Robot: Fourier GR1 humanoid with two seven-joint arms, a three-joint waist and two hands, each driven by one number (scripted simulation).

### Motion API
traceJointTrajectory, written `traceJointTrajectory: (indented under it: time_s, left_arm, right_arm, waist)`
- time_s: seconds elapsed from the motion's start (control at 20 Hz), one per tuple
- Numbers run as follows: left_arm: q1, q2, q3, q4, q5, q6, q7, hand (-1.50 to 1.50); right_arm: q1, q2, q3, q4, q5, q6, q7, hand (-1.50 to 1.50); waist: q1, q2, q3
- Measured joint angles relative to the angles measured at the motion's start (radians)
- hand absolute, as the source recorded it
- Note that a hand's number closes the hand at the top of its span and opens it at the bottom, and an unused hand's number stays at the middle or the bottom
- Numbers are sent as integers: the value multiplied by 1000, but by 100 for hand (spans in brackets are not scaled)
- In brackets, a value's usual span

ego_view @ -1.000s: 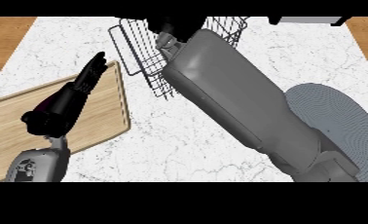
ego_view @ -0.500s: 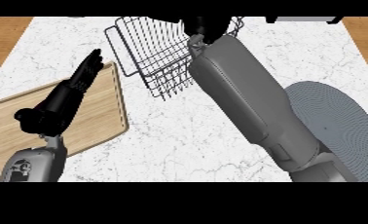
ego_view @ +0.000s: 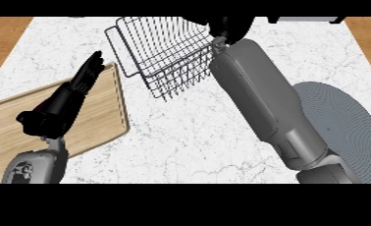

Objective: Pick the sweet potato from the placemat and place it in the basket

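While the left hand [ego_view: 65, 99] rested with straight fingers over the wooden board [ego_view: 107, 118], the grey placemat [ego_view: 337, 112] lay at right. Farther off, the right hand [ego_view: 230, 26] sat at the wire basket [ego_view: 156, 48]'s far right corner. Whether it held the sweet potato, nowhere in sight, could not be told.

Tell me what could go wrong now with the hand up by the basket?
The right hand sits right at the wire basket rim, so it might bump or tip the basket. The sweet potato is out of sight, perhaps hidden in that hand; if it is let go off-centre, it could land on the counter instead. The right forearm runs close along the basket's side and might snag the wires when pulling back.
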Motion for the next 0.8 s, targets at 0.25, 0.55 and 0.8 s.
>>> traceJointTrajectory:
  time_s: [0.25, 0.55, 0.8]
  left_arm:
    - [15, -14, -13, -12, -9, 7, -3, 0]
    - [21, -7, -7, -29, -3, -4, 5, 0]
    - [16, -8, -4, -5, -3, -8, -15, 0]
  right_arm:
    - [28, 2, -58, 32, -25, -78, -93, -150]
    - [3, -8, -103, 40, -65, -80, -178, -150]
    - [-12, -5, -153, 7, -149, -105, -260, -150]
  waist:
    - [1, 0, 0]
    - [1, -1, 0]
    - [0, 0, 0]
